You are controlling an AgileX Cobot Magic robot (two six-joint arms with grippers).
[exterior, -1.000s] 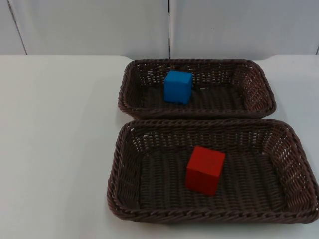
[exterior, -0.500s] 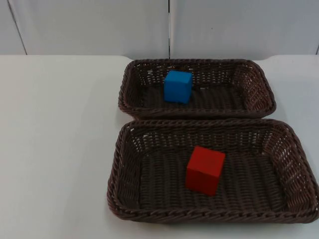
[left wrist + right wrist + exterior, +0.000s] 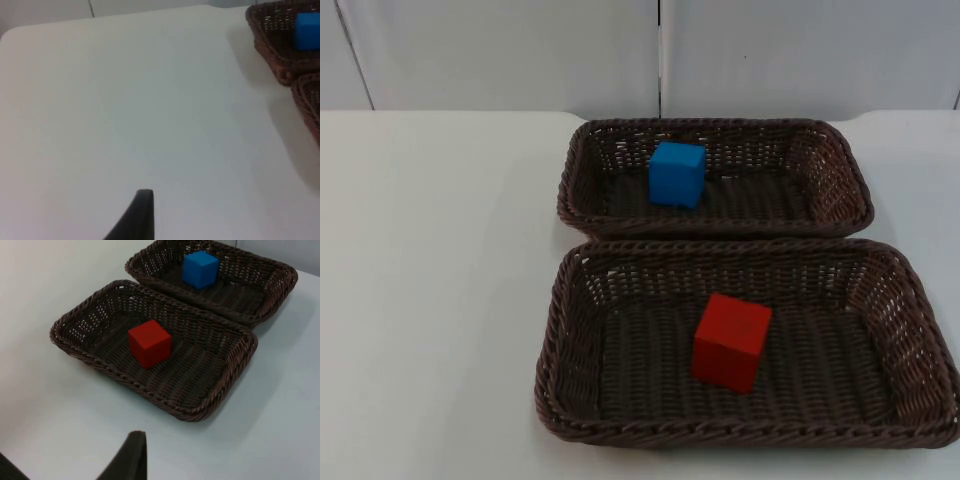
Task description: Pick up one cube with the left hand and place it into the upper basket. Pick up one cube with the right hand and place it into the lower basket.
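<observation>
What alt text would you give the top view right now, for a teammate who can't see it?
Two dark wicker baskets sit one behind the other on a white table: the upper basket holds a blue cube, the lower basket a red cube. A grey wall closes the far edge.

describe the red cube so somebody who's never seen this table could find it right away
On the white table, two dark woven baskets sit one behind the other. The red cube lies on the floor of the lower basket, the nearer, larger one. Its only neighbour, the blue cube, sits in the upper basket.
</observation>
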